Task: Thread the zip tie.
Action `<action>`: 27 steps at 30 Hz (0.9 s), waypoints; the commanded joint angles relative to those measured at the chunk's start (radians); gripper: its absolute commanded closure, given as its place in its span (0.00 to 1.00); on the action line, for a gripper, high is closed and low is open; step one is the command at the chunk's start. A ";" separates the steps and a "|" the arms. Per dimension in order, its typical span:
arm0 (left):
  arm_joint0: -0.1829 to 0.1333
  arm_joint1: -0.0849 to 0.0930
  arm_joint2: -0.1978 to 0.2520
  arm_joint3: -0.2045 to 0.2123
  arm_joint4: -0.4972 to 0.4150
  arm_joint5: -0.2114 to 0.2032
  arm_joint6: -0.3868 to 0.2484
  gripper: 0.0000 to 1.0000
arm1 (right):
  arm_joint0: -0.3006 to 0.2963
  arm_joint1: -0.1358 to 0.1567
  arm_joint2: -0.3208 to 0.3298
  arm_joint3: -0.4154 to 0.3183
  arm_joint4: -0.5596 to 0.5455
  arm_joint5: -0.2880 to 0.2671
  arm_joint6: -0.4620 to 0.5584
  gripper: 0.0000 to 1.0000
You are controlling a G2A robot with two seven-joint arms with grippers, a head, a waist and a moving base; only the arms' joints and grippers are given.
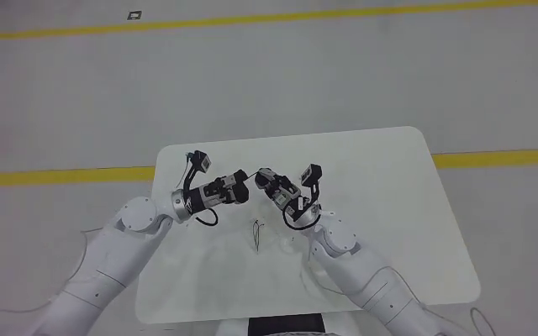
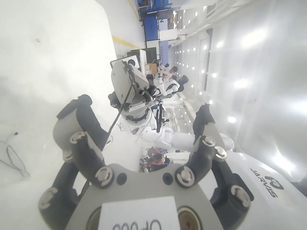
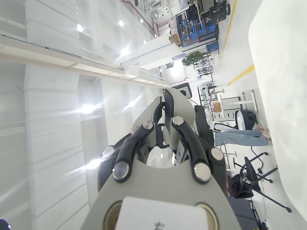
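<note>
Plainly, the left gripper [image 2: 143, 111] is spread wide. Its black rubber-tipped fingers [image 2: 82, 120], carried on grey metal links, stand well apart with nothing held between them. The right gripper [image 3: 168, 101] faces it almost tip to tip, its pale fingers pressed together over a ribbed black pad. The thin zip tie is caught between them and stretches toward the left gripper. Both hang above the middle of the smooth white table [image 1: 378, 202] with rounded corners, and neither touches it.

Another thin strand [image 1: 256, 234] lies flat on the tabletop, below the grippers and back toward the robot's body. It sits roughly midway between the two arms, so neither is clearly nearer. It looks like a thin, flexible plastic strip, partly curled into a loose loop. Its long axis runs roughly from the grippers' side toward the robot. Whether it is one strand or several cannot be told.

The empty left gripper seems the likelier one to take the zip tie's free end. That would mean closing its jaws across the strip.
</note>
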 commanded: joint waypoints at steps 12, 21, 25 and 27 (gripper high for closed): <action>0.005 -0.013 -0.010 0.002 0.012 0.010 0.000 0.00 | -0.005 -0.001 0.003 -0.006 -0.003 0.001 -0.010 1.00; 0.010 -0.017 -0.015 0.010 0.030 0.021 0.001 0.00 | -0.026 -0.007 0.020 -0.029 0.002 -0.004 -0.005 1.00; 0.007 -0.021 -0.009 0.016 0.026 0.021 0.000 0.00 | -0.025 -0.013 0.013 -0.030 0.014 0.011 0.013 1.00; 0.004 -0.024 -0.006 0.020 0.025 0.020 0.001 0.00 | -0.023 -0.016 0.009 -0.025 0.023 0.015 0.018 1.00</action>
